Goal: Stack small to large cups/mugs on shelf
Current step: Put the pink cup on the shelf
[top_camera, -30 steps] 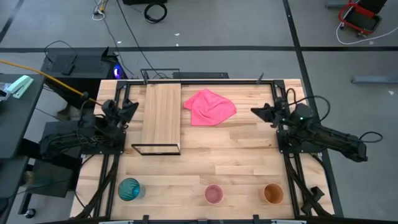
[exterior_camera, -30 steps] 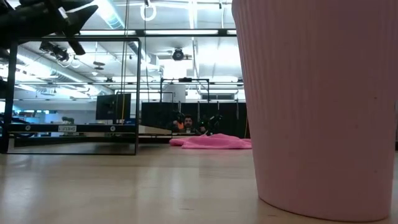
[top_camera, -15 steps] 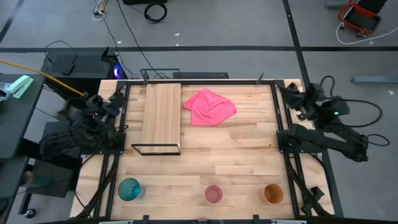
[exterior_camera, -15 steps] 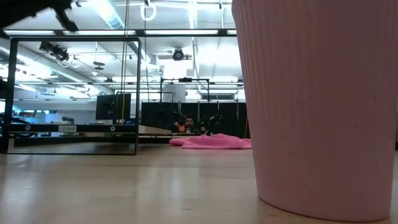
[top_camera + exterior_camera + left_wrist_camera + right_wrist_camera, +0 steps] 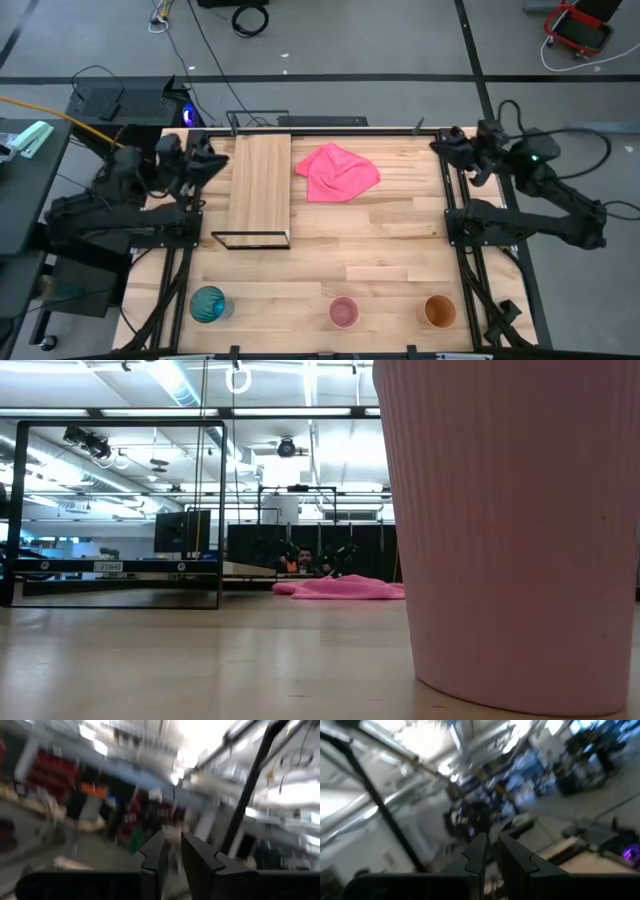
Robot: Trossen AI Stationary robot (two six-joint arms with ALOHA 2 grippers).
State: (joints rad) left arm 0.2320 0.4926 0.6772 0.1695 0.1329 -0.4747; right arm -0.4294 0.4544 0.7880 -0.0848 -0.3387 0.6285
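1. Table (image 5: 380, 260) of pale wood slats fills the middle of the overhead view, with a dark arm mounted on each side.
2. Shelf (image 5: 260, 185), a long light board in a thin black wire frame, lies toward the far left of the table, nothing on it. Its bare top suggests no stacking is done yet.
3. Pink cloth (image 5: 337, 171) lies crumpled just right of the shelf, apart from the cups.
4. Left gripper (image 5: 205, 165) hovers at the table's left edge, near the shelf. Its fingers (image 5: 152, 857) stand a narrow gap apart and hold nothing.
5. Right gripper (image 5: 447, 145) is raised at the far right corner, well apart from every cup. Its fingers (image 5: 476, 851) are likewise slightly parted and empty.
6. Teal cup (image 5: 208, 304) stands near the front left edge.
7. Orange cup (image 5: 439, 311) stands near the front right.
8. Pink cup (image 5: 344, 312), the smallest, stands between them. All three sit in a spaced row, probably as a starting layout, each reachable singly.
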